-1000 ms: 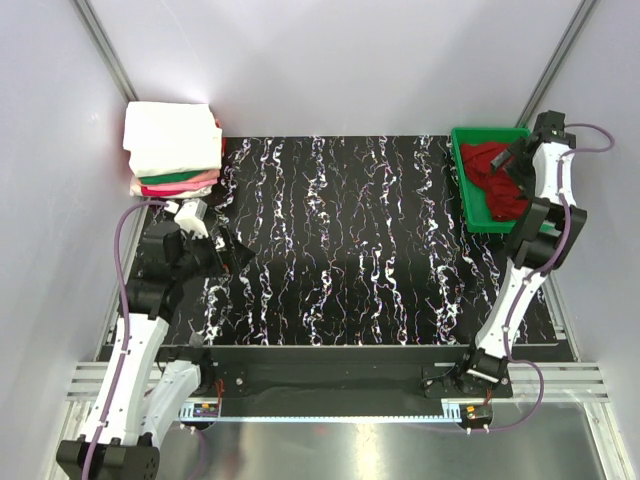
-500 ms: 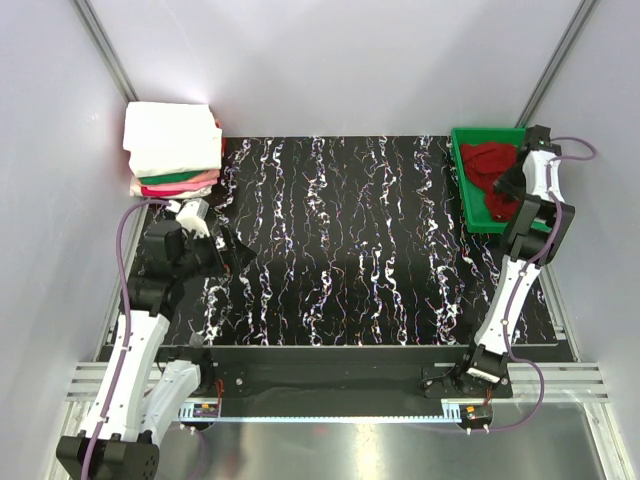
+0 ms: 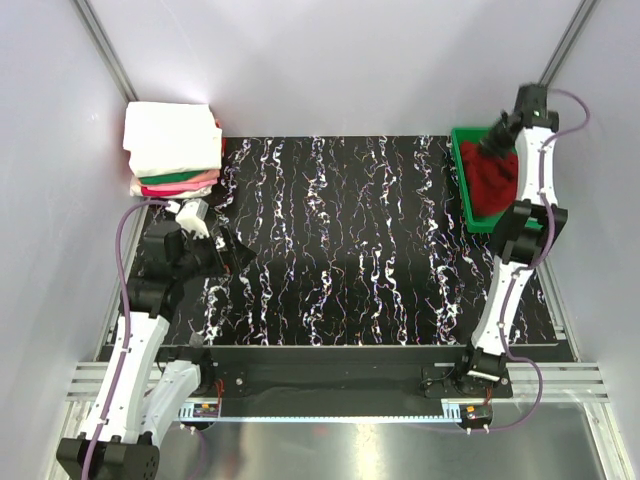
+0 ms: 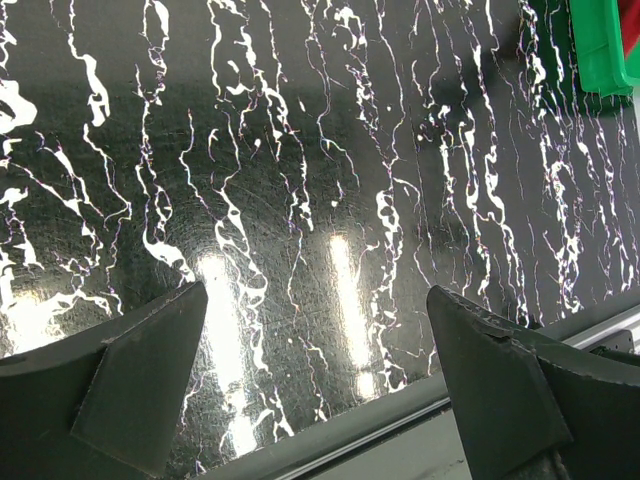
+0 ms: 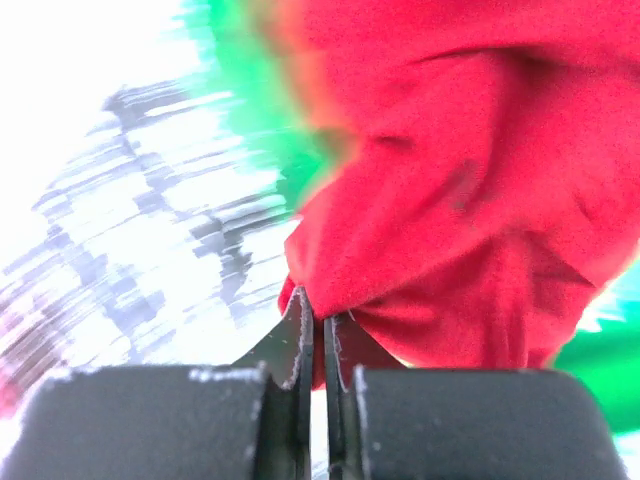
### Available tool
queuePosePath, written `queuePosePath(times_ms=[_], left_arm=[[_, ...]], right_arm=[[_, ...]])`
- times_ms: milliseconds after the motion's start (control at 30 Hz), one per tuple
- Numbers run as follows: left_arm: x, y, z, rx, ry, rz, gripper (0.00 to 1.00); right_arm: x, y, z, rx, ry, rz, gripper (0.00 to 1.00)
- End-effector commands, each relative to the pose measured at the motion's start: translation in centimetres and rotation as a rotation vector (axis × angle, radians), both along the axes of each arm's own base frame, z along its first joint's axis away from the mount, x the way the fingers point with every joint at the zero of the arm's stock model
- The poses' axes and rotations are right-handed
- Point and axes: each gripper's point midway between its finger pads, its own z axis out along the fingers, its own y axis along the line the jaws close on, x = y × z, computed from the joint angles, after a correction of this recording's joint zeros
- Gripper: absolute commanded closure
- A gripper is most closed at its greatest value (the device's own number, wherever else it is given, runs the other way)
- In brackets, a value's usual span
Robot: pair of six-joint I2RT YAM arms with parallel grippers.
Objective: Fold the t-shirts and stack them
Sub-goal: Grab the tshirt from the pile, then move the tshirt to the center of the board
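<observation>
A crumpled deep red t-shirt (image 3: 495,178) lies in the green tray (image 3: 465,200) at the back right. My right gripper (image 3: 497,138) hangs over the tray's far end, shut on a fold of that shirt and pulling it upward. The right wrist view shows the red t-shirt (image 5: 450,190) pinched between the closed fingers of the right gripper (image 5: 320,320). A stack of folded t-shirts (image 3: 172,150), white on top with green and pink below, sits at the back left corner. My left gripper (image 3: 228,250) hovers open over the mat near that stack; in its wrist view the left gripper (image 4: 316,295) holds nothing.
A black mat with white streaks (image 3: 340,240) covers the table. Grey walls close in the back and both sides. The tray's corner (image 4: 610,50) shows at the top right of the left wrist view. A metal rail (image 3: 340,385) runs along the near edge.
My right gripper has shut on the red t-shirt and risen toward the tray's back, drawing cloth up with it. The left arm has not moved.
</observation>
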Motion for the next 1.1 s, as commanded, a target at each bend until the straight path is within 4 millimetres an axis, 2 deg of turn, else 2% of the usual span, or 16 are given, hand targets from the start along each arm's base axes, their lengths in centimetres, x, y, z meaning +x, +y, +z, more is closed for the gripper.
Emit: queuePosePath(times_ms=[0,100,133,167,200,233,300,333,367,467,500,533,633,733,867,1067], left_arm=[[0.7,0.1,0.9,-0.006,-0.058,0.010,0.01],[0.7,0.2,0.9,-0.002,-0.055,0.017,0.01],[0.7,0.3,0.8,0.000,-0.055,0.020,0.01],[0.7,0.3,1.0,0.000,-0.060,0.020,0.01],[0.7,0.3,0.9,0.001,-0.059,0.021,0.01],[0.7,0.3,0.9,0.001,-0.059,0.022,0.01],[0.7,0.4,1.0,0.004,-0.064,0.027,0.01],[0.7,0.5,1.0,0.006,-0.064,0.030,0.01],[0.7,0.5,1.1,0.005,-0.065,0.032,0.01],[0.7,0.7,1.1,0.010,-0.068,0.043,0.01],[0.7,0.7,1.0,0.012,-0.066,0.046,0.01],[0.7,0.8,1.1,0.013,-0.068,0.047,0.01],[0.7,0.8,1.1,0.014,-0.068,0.049,0.01],[0.7,0.7,1.0,0.012,-0.067,0.043,0.01],[0.7,0.7,1.0,0.012,-0.063,0.045,0.01],[0.8,0.9,1.0,0.014,-0.068,0.055,0.01]], right_arm=[[-2.8,14.8,22.5,0.290,-0.489,0.445,1.00],[-7.0,18.5,31.7,0.441,-0.697,0.591,1.00],[-6.8,18.3,32.5,0.461,-0.739,0.582,1.00],[-8.2,17.0,35.2,0.419,-0.818,0.554,1.00],[-8.2,15.7,34.8,0.421,-0.804,0.500,1.00],[-7.6,14.4,32.3,0.454,-0.737,0.424,1.00],[-8.3,11.8,30.2,0.472,-0.688,0.342,1.00],[-8.0,11.4,25.8,0.505,-0.590,0.307,1.00],[-8.2,10.9,23.5,0.492,-0.544,0.277,0.94],[-11.2,10.4,12.3,0.476,-0.252,0.173,0.20],[-12.7,10.5,10.0,0.465,-0.179,0.154,0.02],[-14.7,11.6,5.9,0.443,-0.076,0.185,0.00],[-18.4,12.9,2.0,0.349,0.035,0.216,0.00],[-20.5,14.0,1.7,0.294,0.034,0.228,0.00],[-21.3,15.8,2.0,0.211,0.023,0.258,0.00],[-20.9,23.0,-1.2,0.149,0.108,0.391,0.01]])
